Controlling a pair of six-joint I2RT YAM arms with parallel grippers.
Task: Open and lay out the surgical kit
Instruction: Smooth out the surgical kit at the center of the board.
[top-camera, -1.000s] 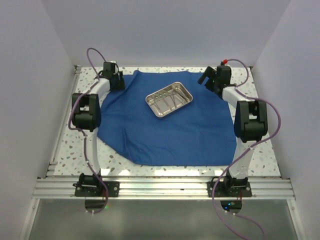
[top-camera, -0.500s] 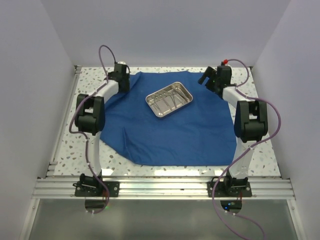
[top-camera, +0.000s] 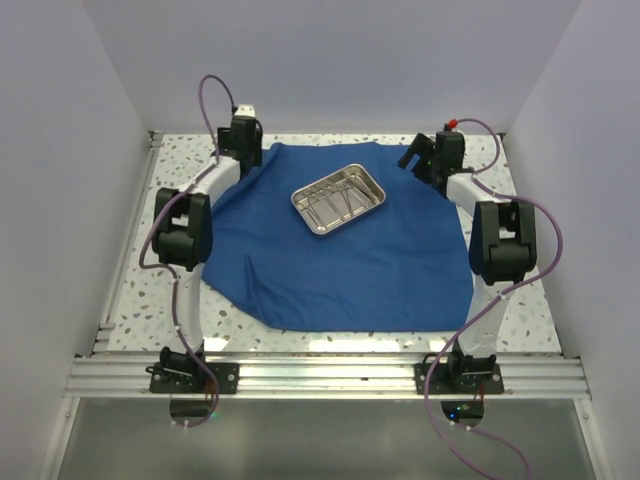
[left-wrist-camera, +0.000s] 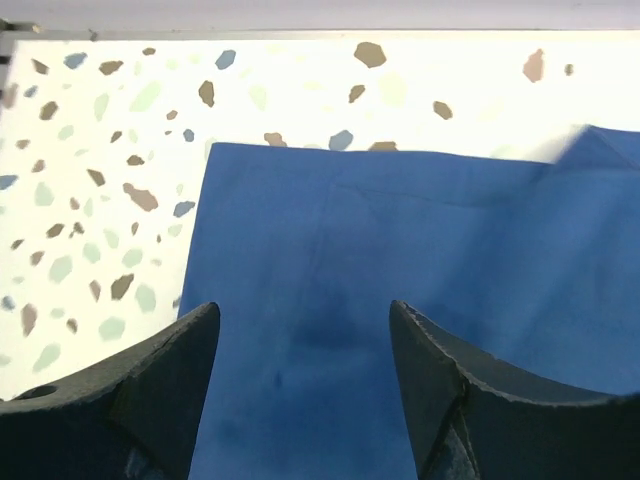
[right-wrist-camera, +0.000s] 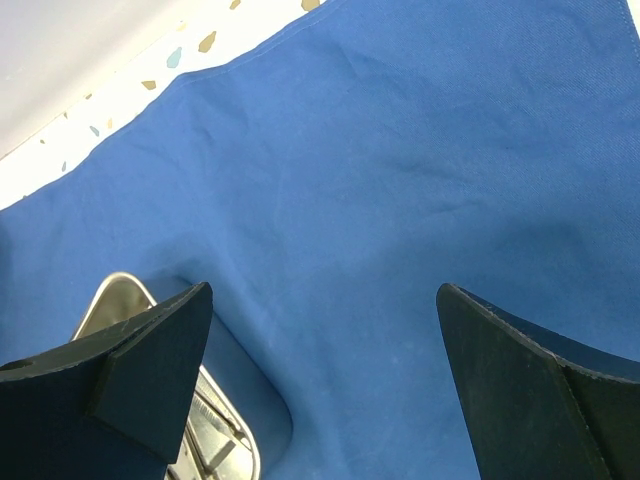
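The royal-blue cloth (top-camera: 340, 260) of the surgical kit lies spread over the table. The shiny steel tray (top-camera: 339, 198) sits on it toward the back, holding slim silver instruments (top-camera: 333, 203). My left gripper (top-camera: 241, 138) hovers over the cloth's far left corner (left-wrist-camera: 215, 152), open, with only blue cloth (left-wrist-camera: 400, 260) showing between its fingers. My right gripper (top-camera: 412, 158) hangs at the back right beside the tray, open wide and holding nothing. In the right wrist view the tray's corner (right-wrist-camera: 210, 440) peeks out by the left finger, over the cloth (right-wrist-camera: 400, 200).
Speckled terrazzo tabletop (top-camera: 180, 150) shows around the cloth at the back and left. White walls enclose the table on three sides. An aluminium rail (top-camera: 330, 375) carrying both arm bases runs along the near edge.
My left arm has risen and shifted slightly toward the back, staying near the cloth's far left corner. The right arm, tray and cloth have stayed put.
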